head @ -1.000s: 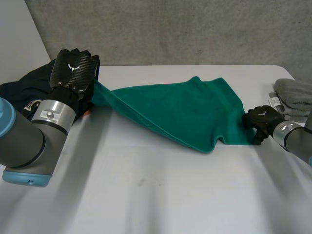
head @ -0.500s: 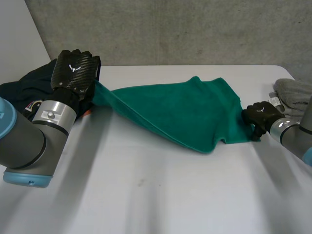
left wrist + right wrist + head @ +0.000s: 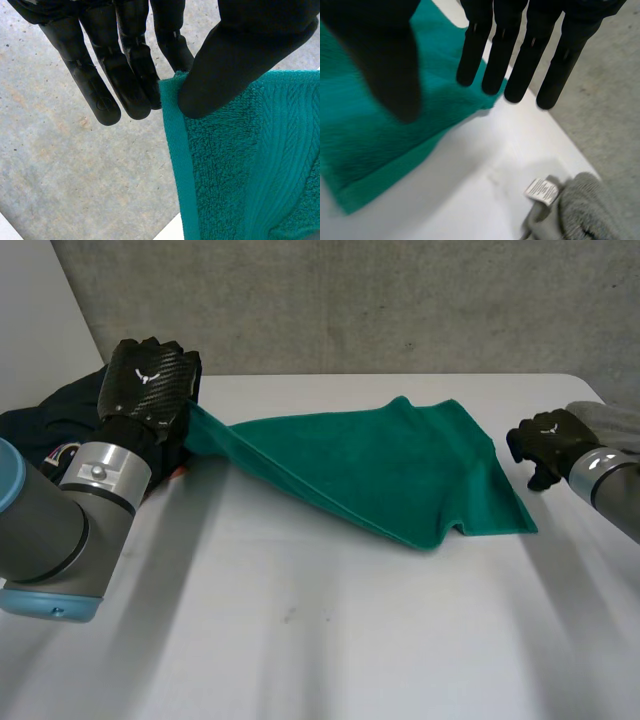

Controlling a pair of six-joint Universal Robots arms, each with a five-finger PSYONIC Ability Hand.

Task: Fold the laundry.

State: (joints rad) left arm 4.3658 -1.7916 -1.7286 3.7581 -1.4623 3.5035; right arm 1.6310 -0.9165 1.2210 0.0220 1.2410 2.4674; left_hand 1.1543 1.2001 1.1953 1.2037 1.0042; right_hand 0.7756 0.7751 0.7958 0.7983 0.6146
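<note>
White tabletop (image 3: 300,640) here: my left hand (image 3: 150,380) pinches the green towel (image 3: 380,470) corner up for folding, while my right hand (image 3: 548,440) hovers nearby, fingers (image 3: 522,65) straight and empty.

- My left hand (image 3: 150,385) and right hand (image 3: 548,440) are black, each with a small white mark on its back; the left shows a carbon weave.
- Towel (image 3: 380,465): plain teal-green, with a ribbed band at its edge.
- Garment (image 3: 45,425): dark navy, with a multicoloured print.
- Cloth (image 3: 590,207): grey, with a white label (image 3: 542,190).
- Table (image 3: 320,640): white.
</note>
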